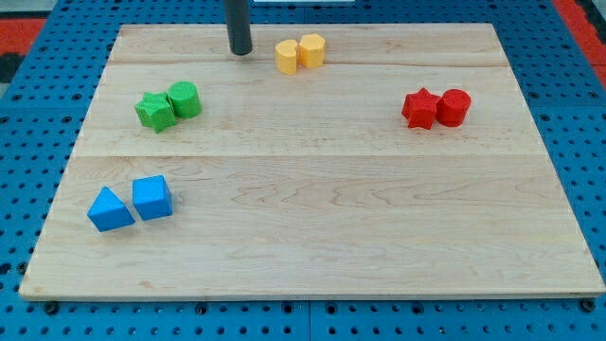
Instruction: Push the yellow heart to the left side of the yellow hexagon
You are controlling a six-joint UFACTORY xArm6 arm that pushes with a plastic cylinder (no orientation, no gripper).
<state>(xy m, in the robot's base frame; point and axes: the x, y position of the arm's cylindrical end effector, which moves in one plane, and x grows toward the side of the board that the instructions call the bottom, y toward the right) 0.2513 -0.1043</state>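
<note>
The yellow heart (287, 56) lies near the top edge of the wooden board, a little left of its middle. The yellow hexagon (311, 49) sits against the heart's right side, and the two touch. My tip (240, 51) rests on the board to the left of the heart, with a gap of about one block width between them. The dark rod rises from the tip out of the view's top.
A green star (154, 112) and a green round block (184, 99) touch at the upper left. A red star (419, 108) and a red round block (454, 107) touch at the right. A blue triangle (110, 210) and a blue cube (152, 198) lie at the lower left. The board (322, 237) sits on a blue pegboard.
</note>
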